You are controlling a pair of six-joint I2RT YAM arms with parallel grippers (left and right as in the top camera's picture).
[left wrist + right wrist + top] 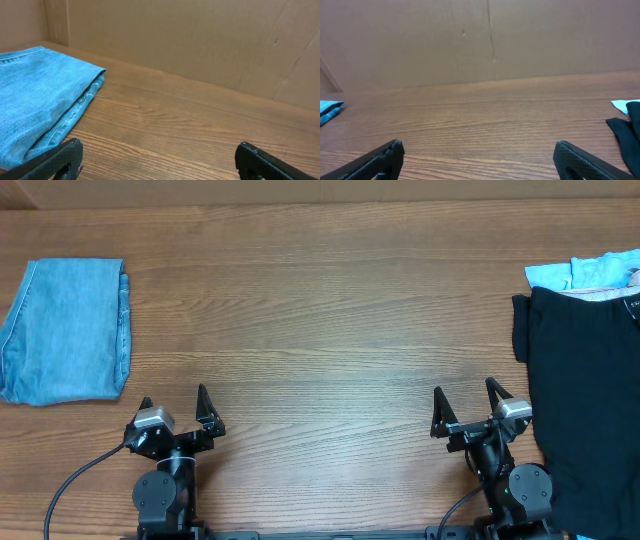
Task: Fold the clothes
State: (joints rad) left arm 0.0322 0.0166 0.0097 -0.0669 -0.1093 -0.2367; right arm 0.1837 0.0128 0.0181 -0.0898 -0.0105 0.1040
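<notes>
A plain black garment point(585, 390) lies spread at the table's right edge, its corner also showing in the right wrist view point(626, 131). Under its far end peeks a light blue piece of clothing point(585, 272). A folded denim garment point(68, 330) rests at the far left and fills the left side of the left wrist view point(40, 95). My left gripper point(175, 402) stands open near the front edge, right of the denim and apart from it. My right gripper point(466, 399) is open too, just left of the black garment, nothing between its fingers.
The wooden table point(320, 320) stretches between the two piles. A brown cardboard wall point(480, 40) closes off the far side. Both arm bases sit at the front edge.
</notes>
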